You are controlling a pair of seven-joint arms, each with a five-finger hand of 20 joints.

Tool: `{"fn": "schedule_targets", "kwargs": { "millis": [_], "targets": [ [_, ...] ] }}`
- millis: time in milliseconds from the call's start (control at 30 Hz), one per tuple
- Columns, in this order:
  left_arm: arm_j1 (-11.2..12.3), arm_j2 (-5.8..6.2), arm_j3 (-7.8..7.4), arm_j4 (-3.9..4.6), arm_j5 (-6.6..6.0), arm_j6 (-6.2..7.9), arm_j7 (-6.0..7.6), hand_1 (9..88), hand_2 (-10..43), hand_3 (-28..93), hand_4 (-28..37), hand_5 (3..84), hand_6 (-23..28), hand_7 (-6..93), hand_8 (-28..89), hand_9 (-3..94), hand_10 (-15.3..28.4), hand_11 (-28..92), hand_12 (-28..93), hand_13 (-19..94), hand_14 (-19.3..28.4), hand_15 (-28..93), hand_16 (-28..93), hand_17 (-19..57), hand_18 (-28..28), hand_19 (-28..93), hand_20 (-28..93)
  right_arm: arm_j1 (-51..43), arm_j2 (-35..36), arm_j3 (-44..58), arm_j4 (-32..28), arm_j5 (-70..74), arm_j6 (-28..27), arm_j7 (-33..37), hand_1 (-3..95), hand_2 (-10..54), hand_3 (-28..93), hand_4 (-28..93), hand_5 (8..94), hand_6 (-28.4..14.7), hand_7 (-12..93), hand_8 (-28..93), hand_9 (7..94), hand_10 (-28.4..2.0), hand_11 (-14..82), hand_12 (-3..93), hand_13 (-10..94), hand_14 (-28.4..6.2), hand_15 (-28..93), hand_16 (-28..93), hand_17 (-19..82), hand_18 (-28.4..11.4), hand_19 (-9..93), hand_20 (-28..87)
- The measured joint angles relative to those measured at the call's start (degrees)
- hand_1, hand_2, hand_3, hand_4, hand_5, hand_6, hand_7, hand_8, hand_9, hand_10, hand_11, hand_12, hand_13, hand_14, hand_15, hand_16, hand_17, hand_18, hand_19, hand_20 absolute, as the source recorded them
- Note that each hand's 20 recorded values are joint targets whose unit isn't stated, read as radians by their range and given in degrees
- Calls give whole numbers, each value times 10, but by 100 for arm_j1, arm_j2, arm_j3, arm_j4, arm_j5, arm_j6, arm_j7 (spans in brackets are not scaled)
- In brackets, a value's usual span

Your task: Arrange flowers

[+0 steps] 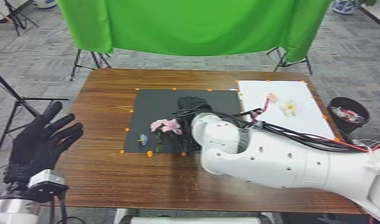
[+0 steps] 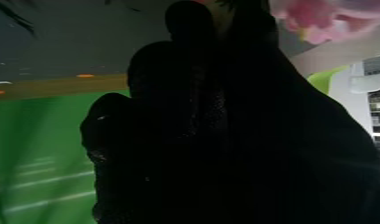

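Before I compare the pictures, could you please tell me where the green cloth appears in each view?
Head view: the green cloth hangs at the top, beyond the far edge of the table.
Right wrist view: the green cloth is beside the black glove of the right hand, past a strip of brown wood.
Shared landmark: that wooden strip, between the green cloth and the orange marks along the dark sheet.
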Motion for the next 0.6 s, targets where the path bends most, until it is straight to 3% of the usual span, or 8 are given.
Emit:
{"fn": "schedule_targets", "kwargs": {
  "millis": [600],
  "targets": [
    [24, -36, 3, -3, 11, 4, 18, 307, 66, 634, -183, 336, 85, 66, -66, 276, 190, 229, 121, 198, 279, 546, -114, -57, 284, 579, -74, -62, -1, 245, -19, -1, -445, 216, 473, -95, 781, -265, 660, -29, 174, -34, 762, -130, 200, 229, 762, -64, 673, 145, 509, -152, 932, 292]
  ]
}}
